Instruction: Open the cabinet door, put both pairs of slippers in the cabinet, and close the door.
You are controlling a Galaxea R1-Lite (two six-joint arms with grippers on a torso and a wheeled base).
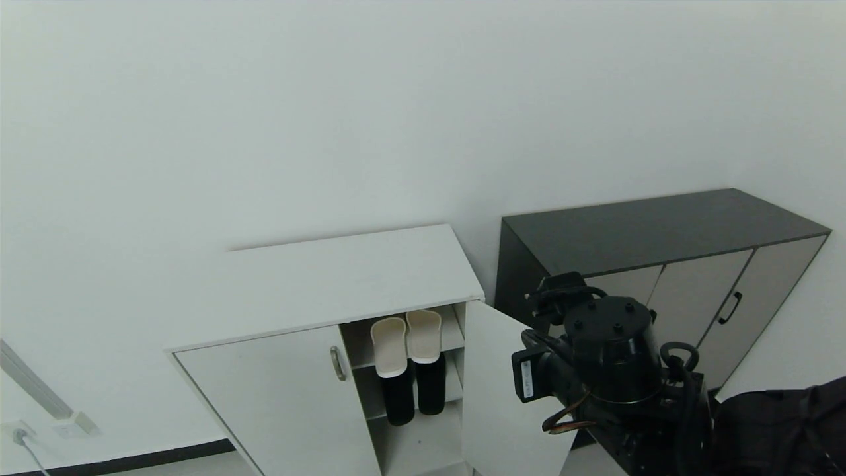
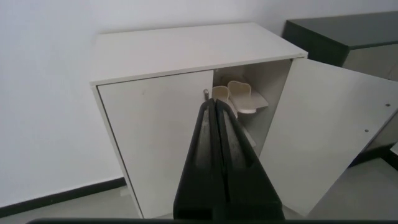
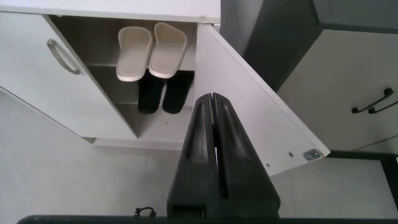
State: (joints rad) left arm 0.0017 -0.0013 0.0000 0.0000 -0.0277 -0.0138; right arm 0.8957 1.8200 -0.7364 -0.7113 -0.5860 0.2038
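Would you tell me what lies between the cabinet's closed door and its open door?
A cream pair of slippers sits above a black pair in that gap; the head view shows both.

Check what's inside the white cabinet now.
Inside the white two-door cabinet, past its open right door: a cream pair of slippers on the upper shelf, a black pair just below. The closed left door hides the other half.

White cabinet [image 1: 330, 277], right door [image 1: 502, 390] open; cream slippers [image 1: 406, 340] above black slippers [image 1: 415, 393] inside.
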